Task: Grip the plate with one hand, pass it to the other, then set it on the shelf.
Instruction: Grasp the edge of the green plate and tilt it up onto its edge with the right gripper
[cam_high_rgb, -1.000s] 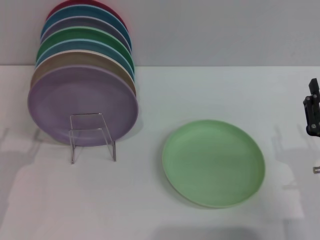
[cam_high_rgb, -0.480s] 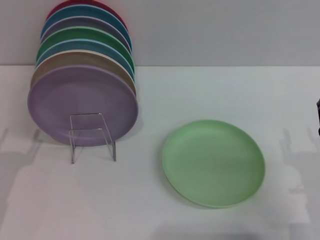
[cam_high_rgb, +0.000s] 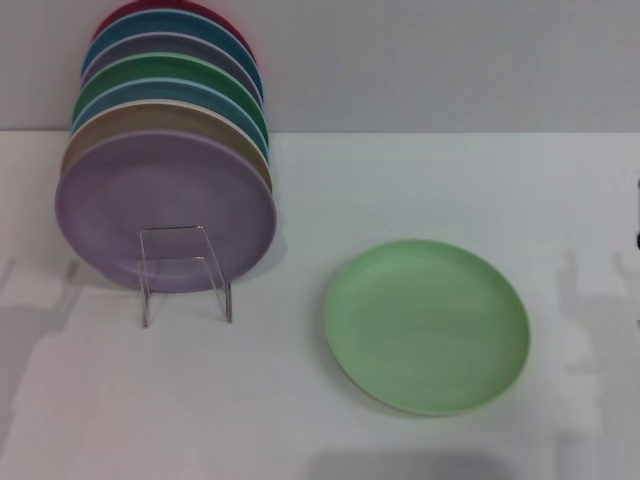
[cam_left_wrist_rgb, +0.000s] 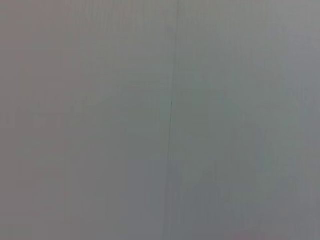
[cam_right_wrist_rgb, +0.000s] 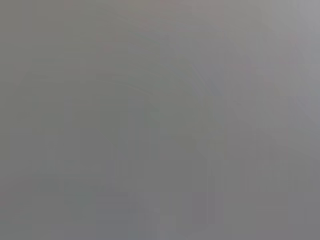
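Observation:
The light mint-green plate (cam_high_rgb: 427, 325) lies flat on the white table (cam_high_rgb: 420, 180), right of centre in the head view. The shelf (cam_high_rgb: 186, 274), a small wire rack, stands at the left, and nothing touches the plate. Neither gripper shows: only a thin dark sliver of the right arm (cam_high_rgb: 637, 240) sits at the right edge, level with the plate's far rim. The left arm is out of view. Both wrist views show only plain grey surface.
A row of several upright plates leans in the shelf, a lilac one (cam_high_rgb: 165, 205) in front, then tan, blue, darker green (cam_high_rgb: 170, 75) and red behind. A grey wall (cam_high_rgb: 450, 60) backs the table.
The right gripper, seen at the right edge one second ago, has drawn away to the right and almost out of the head view. The plate and shelf have not moved.

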